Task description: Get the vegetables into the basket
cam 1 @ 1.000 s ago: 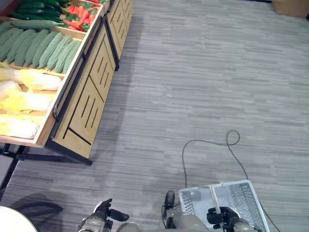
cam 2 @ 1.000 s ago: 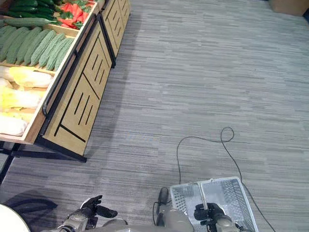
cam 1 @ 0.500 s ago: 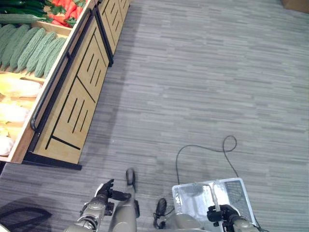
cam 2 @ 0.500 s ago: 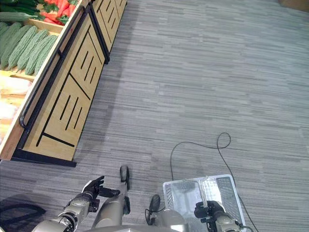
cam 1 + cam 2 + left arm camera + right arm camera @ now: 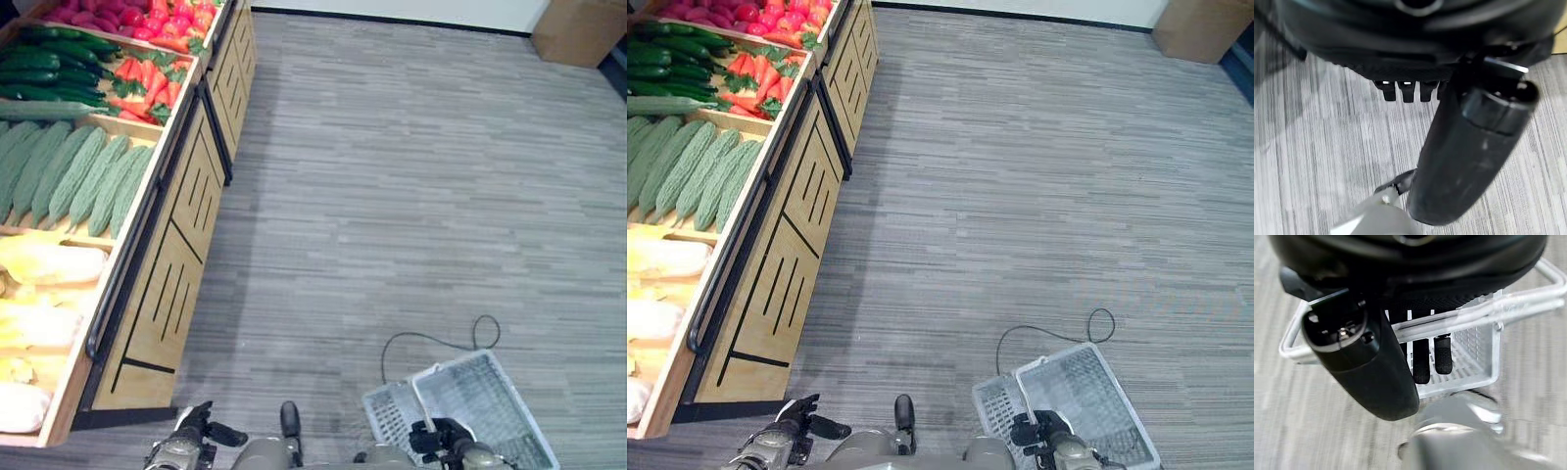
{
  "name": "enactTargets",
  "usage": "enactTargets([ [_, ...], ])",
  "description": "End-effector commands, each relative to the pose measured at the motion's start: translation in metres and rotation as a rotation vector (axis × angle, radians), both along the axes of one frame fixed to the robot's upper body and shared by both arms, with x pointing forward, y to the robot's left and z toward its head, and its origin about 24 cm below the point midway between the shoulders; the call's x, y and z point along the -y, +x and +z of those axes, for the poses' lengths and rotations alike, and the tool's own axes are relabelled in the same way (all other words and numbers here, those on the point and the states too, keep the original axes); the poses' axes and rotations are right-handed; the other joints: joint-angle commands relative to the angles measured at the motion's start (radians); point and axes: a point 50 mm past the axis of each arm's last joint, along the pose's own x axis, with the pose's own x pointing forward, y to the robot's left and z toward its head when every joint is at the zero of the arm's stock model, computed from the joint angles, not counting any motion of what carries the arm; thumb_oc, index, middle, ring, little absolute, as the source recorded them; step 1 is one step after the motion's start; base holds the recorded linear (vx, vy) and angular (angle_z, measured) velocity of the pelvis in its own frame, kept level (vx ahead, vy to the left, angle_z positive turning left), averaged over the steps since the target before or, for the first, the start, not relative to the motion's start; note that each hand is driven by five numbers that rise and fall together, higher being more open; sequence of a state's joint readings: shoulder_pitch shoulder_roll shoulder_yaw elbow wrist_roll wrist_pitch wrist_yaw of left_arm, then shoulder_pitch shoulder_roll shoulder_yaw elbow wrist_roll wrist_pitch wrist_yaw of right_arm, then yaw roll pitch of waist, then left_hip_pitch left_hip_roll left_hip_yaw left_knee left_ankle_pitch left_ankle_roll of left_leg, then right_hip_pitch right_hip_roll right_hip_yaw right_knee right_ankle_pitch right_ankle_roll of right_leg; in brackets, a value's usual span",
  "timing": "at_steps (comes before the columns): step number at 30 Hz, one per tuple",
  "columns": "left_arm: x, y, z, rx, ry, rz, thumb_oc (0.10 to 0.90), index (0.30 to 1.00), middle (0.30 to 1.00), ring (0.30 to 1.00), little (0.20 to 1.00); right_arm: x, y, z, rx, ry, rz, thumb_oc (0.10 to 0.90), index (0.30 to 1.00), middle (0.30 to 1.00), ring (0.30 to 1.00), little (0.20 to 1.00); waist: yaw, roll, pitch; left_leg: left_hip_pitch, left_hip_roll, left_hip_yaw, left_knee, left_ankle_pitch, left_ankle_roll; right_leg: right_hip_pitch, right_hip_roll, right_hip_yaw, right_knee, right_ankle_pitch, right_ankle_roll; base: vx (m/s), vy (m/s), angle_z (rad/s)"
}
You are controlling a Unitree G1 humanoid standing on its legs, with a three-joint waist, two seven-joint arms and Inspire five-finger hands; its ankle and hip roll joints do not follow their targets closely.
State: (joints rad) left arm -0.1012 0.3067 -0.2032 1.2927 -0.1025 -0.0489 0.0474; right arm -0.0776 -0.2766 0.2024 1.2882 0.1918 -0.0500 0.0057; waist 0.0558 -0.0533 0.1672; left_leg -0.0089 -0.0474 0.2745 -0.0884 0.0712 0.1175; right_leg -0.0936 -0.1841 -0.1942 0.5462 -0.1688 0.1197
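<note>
the white plastic basket (image 5: 475, 406) hangs low over the grey floor (image 5: 411, 196), its handle (image 5: 1459, 316) grasped by the right robot hand (image 5: 441, 438). the left robot hand (image 5: 191, 441) is relaxed, holding nothing. bitter gourds (image 5: 73, 176), cucumbers (image 5: 49, 64) and carrots (image 5: 147, 83) lie in the wooden produce stand (image 5: 181, 264), packed close together.

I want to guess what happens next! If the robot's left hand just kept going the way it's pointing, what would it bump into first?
Probably the grey floor. The left hand hangs low, holding nothing, and in its wrist view only carpet lies past its fingers. The wooden produce stand sits ahead to its left, seemingly off that line, though depth is hard to judge.
</note>
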Motion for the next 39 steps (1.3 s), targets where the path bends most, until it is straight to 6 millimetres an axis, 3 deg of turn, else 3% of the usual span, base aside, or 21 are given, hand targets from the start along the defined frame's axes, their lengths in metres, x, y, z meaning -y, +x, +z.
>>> enactTargets([
  [1,-0.003,0.007,0.004,0.046,-0.005,0.049,0.900,1.000,1.000,1.000,1.000,0.011,0.005,0.005,0.031,-0.014,0.013,0.400,0.300,0.300,0.300,0.300,-0.006,0.015,0.032,0.013,-0.008,-0.051,0.036,-0.118,-0.024,-0.030,0.029,0.032,-0.099,0.208,-0.001,0.08,0.137,0.13],
  [2,-0.004,0.007,0.004,0.044,-0.002,0.049,0.900,1.000,1.000,1.000,1.000,0.010,0.005,0.005,0.034,-0.010,0.014,0.400,0.300,0.300,0.300,0.300,-0.006,0.019,0.033,0.021,-0.007,-0.051,0.026,-0.116,-0.025,-0.041,0.040,0.039,-0.125,0.199,-0.006,0.11,0.138,0.16],
  [3,-0.005,0.005,0.003,0.035,0.000,0.051,0.900,1.000,1.000,1.000,1.000,0.009,0.006,0.005,0.037,-0.005,0.014,0.400,0.300,0.300,0.300,0.300,-0.002,0.030,0.032,0.030,-0.001,-0.053,0.017,-0.114,-0.032,-0.047,0.050,0.042,-0.227,0.197,-0.009,0.08,0.096,0.08],
  [4,-0.005,0.005,0.003,0.035,0.000,0.051,0.900,1.000,1.000,1.000,1.000,0.009,0.006,0.005,0.037,-0.005,0.014,0.400,0.300,0.300,0.300,0.300,-0.001,0.030,0.031,0.028,0.000,-0.052,0.017,-0.114,-0.032,-0.048,0.051,0.042,-0.228,0.198,-0.010,0.08,0.063,0.04],
  [6,-0.005,0.003,0.002,0.024,0.008,0.049,0.900,1.000,1.000,1.000,1.000,0.009,0.007,0.005,0.039,-0.004,0.011,0.400,0.300,0.300,0.300,0.300,0.006,0.035,0.032,0.029,0.005,-0.051,0.026,-0.118,-0.035,-0.068,0.058,0.081,-0.403,0.259,0.007,0.06,0.013,0.03],
  [9,-0.008,-0.001,0.002,0.016,0.016,0.066,0.900,1.000,1.000,1.000,1.000,0.007,0.008,0.005,0.040,-0.001,0.028,0.400,0.300,0.300,0.300,0.300,0.010,0.025,0.042,0.046,0.001,-0.061,0.037,-0.127,-0.036,-0.109,0.078,0.180,-0.531,0.320,0.027,0.09,-0.035,-0.01],
  [11,-0.009,-0.004,0.001,0.005,0.021,0.070,0.900,1.000,1.000,1.000,1.000,0.005,0.008,0.005,0.034,0.004,0.036,0.400,0.300,0.300,0.300,0.300,0.010,0.013,0.044,0.063,-0.005,-0.074,0.037,-0.134,-0.040,-0.114,0.086,0.182,-0.578,0.341,0.040,0.14,-0.092,0.21],
  [13,-0.009,-0.005,0.001,-0.001,0.023,0.071,0.900,1.000,1.000,1.000,1.000,0.004,0.007,0.004,0.031,0.005,0.043,0.400,0.300,0.300,0.300,0.300,0.006,0.009,0.046,0.072,-0.008,-0.085,0.034,-0.135,-0.042,-0.116,0.095,0.196,-0.574,0.343,0.041,0.15,-0.105,0.42],
  [15,-0.008,-0.005,0.001,-0.003,0.025,0.056,0.900,1.000,1.000,1.000,1.000,0.004,0.004,0.003,0.021,0.007,0.057,0.400,0.300,0.300,0.300,0.300,-0.003,-0.005,0.044,0.097,-0.015,-0.142,0.030,-0.149,-0.046,-0.096,0.110,0.230,-0.537,0.330,0.032,0.23,-0.171,0.71],
  [17,-0.008,-0.006,0.000,-0.014,0.029,0.055,0.900,1.000,1.000,1.000,1.000,0.005,0.001,0.003,0.005,0.002,0.069,0.400,0.300,0.300,0.300,0.300,-0.001,-0.010,0.035,0.116,0.001,-0.168,0.016,-0.149,-0.058,-0.084,0.129,0.230,-0.523,0.300,0.020,0.22,-0.192,0.63],
  [24,-0.005,0.000,0.001,-0.001,0.024,0.059,0.900,1.000,1.000,1.000,1.000,0.010,0.002,0.004,0.003,-0.014,0.073,0.400,0.300,0.300,0.300,0.300,-0.002,-0.027,0.032,0.099,0.045,-0.254,0.026,-0.139,-0.085,-0.057,0.130,0.126,-0.505,0.241,-0.013,0.14,-0.168,0.52],
  [30,-0.006,0.003,0.002,0.016,0.021,0.077,0.900,1.000,1.000,1.000,1.000,0.009,0.008,0.006,0.020,-0.017,0.086,0.400,0.300,0.300,0.300,0.300,0.008,-0.031,0.045,0.081,0.071,-0.293,0.037,-0.130,-0.103,-0.085,0.141,0.103,-0.428,0.172,-0.040,0.11,-0.127,0.28],
  [34,-0.008,0.009,0.004,0.036,0.017,0.092,0.900,1.000,1.000,1.000,1.000,0.005,0.008,0.005,0.027,-0.005,0.088,0.400,0.300,0.300,0.300,0.300,0.014,-0.048,0.062,0.010,0.077,-0.336,0.177,-0.152,-0.130,-0.050,0.143,0.068,-0.433,0.134,-0.070,0.11,-0.188,0.67],
  [36,-0.006,0.013,0.005,0.049,0.006,0.094,0.900,1.000,1.000,1.000,1.000,0.007,0.008,0.006,0.040,0.001,0.064,0.400,0.300,0.300,0.300,0.300,0.010,-0.051,0.081,-0.047,0.067,-0.332,0.277,-0.135,-0.144,-0.015,0.132,0.031,-0.454,0.137,-0.079,0.03,-0.103,1.30],
  [38,0.000,0.017,0.005,0.057,-0.007,0.070,0.900,1.000,1.000,1.000,1.000,0.010,0.006,0.006,0.036,-0.009,0.070,0.400,0.300,0.300,0.300,0.300,-0.006,-0.048,0.092,-0.095,0.070,-0.262,0.296,-0.121,-0.142,0.016,0.107,-0.027,-0.482,0.141,-0.074,-0.01,0.033,1.17],
  [39,0.006,0.019,0.004,0.054,-0.016,0.037,0.900,1.000,1.000,1.000,1.000,0.016,0.000,0.006,0.034,-0.015,0.036,0.400,0.300,0.300,0.300,0.300,-0.049,-0.028,0.080,-0.073,0.122,-0.034,0.184,-0.116,-0.145,0.043,0.082,-0.092,-0.503,0.141,-0.049,0.02,0.152,1.36],
])
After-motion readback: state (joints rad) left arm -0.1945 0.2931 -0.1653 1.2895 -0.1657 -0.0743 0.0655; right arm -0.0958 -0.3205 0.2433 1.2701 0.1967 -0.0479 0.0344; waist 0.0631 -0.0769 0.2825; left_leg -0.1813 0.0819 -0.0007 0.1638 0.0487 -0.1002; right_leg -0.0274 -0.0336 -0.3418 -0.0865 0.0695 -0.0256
